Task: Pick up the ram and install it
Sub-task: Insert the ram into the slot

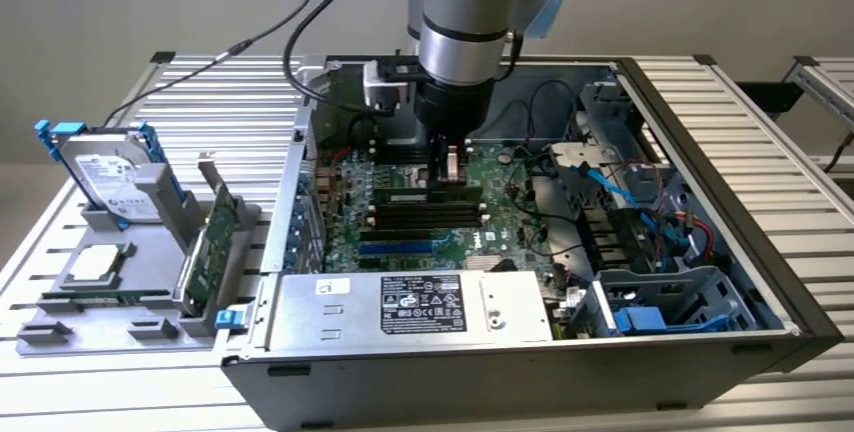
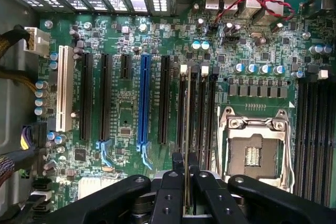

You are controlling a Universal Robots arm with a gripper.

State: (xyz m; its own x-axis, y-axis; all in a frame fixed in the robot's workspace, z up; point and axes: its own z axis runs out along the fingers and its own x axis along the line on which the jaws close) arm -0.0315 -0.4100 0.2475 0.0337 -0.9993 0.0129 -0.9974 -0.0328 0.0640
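Note:
The ram (image 2: 187,129) is a thin green stick seen edge-on, and my gripper (image 2: 185,167) is shut on it, one black finger on each side. It lies along one of the black memory slots (image 2: 201,108) beside the CPU socket; I cannot tell whether it is seated or just above the slot. In the exterior view, my gripper (image 1: 451,167) reaches straight down into the open computer case (image 1: 721,282), and the ram (image 1: 424,193) stands on edge across the motherboard (image 1: 400,242) under it, over the row of dark slots.
The empty CPU socket (image 2: 253,150) sits beside the memory slots, and black, white and blue expansion slots (image 2: 142,98) lie on the other side. Cables (image 1: 607,187) and a power supply (image 1: 427,304) crowd the case. A grey fixture (image 1: 147,282) on the exterior view's left holds a hard drive (image 1: 114,177) and an expansion card (image 1: 214,237).

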